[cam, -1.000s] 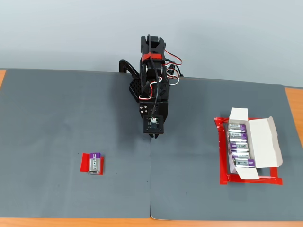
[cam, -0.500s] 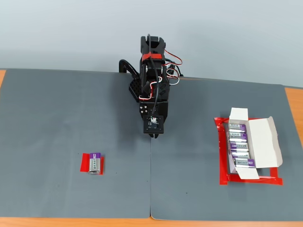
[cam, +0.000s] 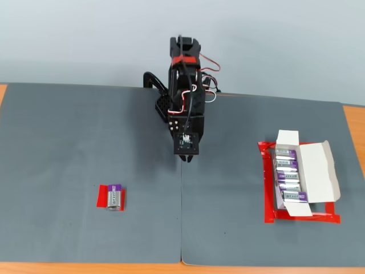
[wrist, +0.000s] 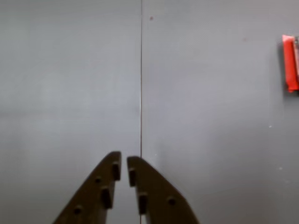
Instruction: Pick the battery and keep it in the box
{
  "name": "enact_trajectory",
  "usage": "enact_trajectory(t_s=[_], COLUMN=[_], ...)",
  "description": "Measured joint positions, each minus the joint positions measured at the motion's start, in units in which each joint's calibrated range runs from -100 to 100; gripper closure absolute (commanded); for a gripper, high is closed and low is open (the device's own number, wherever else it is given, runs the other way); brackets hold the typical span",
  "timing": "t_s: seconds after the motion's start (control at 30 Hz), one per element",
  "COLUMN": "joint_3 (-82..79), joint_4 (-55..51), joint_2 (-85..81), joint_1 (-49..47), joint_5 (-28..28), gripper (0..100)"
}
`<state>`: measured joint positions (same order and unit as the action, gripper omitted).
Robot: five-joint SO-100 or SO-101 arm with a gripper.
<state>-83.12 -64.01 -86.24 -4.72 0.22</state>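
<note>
- Jaws of the gripper [wrist: 124, 161] stand nearly together in the wrist view, only a thin slit between the dark fingertips [wrist: 113, 163], and nothing is held between them.
- Seen from the fixed view, the gripper [cam: 186, 159] hangs under the black arm [cam: 184, 97], above the seam [cam: 182, 211] where two grey mats [cam: 68, 137] meet; the wrist view shows the same seam [wrist: 141, 70] running up from just beside the fingertips.
- Writing: the battery [cam: 114, 197] carries purple lettering on its silver body, too small to read. The batteries [cam: 290, 177] lying in the box [cam: 316, 174] bear the same kind of purple label, also not legible.
- Its long axis runs roughly up and down the fixed view, with the purple end toward the back of the table.
- It rests on a red tape patch [cam: 102, 198], at the lower left of the fixed view, well apart from the jaws and to their left and nearer the front edge.
- At the right of that view sits the white box, flaps open, inside a red tape frame [cam: 268, 211], well apart from the gripper.
- A red strip [wrist: 289, 63] shows at the right edge of the wrist view.
</note>
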Motion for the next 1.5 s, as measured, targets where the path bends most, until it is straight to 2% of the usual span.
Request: enact_trajectory(t_s=[0.23,0.4,0.63,0.9,1.23,1.5], joint_3=[15.0,24.4,35.3,45.4,53.9,54.4], joint_4=[0.0,0.0,0.0,0.0,0.0,0.0], joint_2=[15.3,24.0,35.3,47.7,59.9,62.6], joint_1=[1.5,6.2,11.4,17.8,18.9,18.7], joint_5=[0.0,-0.1,-4.8,-6.8,-6.9,-6.9], gripper=[98,98,98,98,98,98])
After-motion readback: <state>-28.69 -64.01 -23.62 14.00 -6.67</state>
